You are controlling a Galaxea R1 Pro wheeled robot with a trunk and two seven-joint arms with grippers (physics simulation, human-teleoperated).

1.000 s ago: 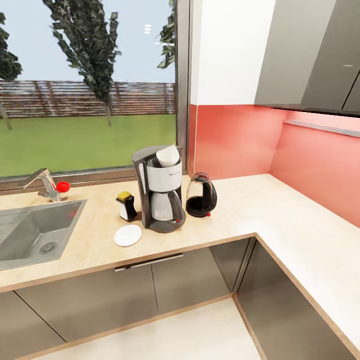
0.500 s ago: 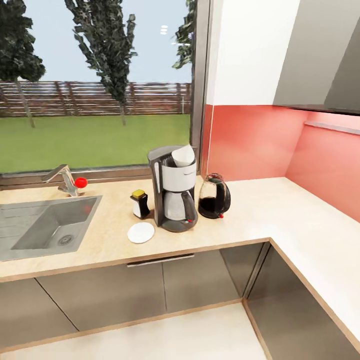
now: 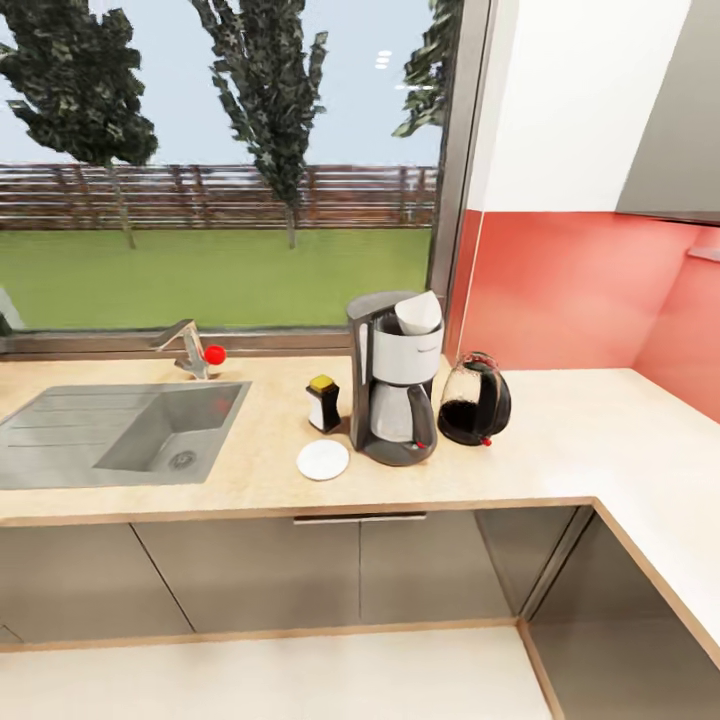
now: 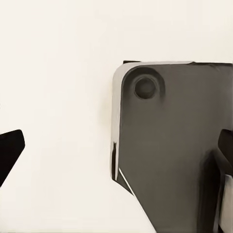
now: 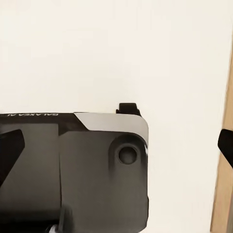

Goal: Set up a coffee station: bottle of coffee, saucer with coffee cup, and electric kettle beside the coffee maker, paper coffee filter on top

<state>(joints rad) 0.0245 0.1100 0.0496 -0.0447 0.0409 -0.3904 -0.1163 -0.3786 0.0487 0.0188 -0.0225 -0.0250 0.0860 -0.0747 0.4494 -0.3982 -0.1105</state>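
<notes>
The coffee maker (image 3: 394, 380) stood upright on the tabletop (image 3: 560, 455) below the window (image 3: 230, 170), its glass carafe seated in the base. A white paper coffee filter (image 3: 418, 312) sat in the open top of the machine, its cone rising above the rim; what lay inside it could not be made out. Just beside the coffee maker, toward the red backsplash (image 3: 570, 290), stood the electric kettle (image 3: 474, 399), its clear body showing dark liquid in the lower half. On the other side stood the small bottle of coffee (image 3: 323, 403), dark with a yellow cap, close to the machine but apart from it. In front of the bottle lay the white saucer (image 3: 323, 460), flat on the tabletop and bare on top. Farther along, the sink (image 3: 150, 435) was set into the tabletop, with a faucet (image 3: 187, 346) bearing a red knob at its back edge.

In the left wrist view the left claw (image 4: 116, 155) had its dark fingertips (image 4: 9, 151) spread wide at the picture's edges, over a pale floor and part of the robot's grey base. The right claw (image 5: 116, 145) was likewise spread wide, holding nothing.
</notes>
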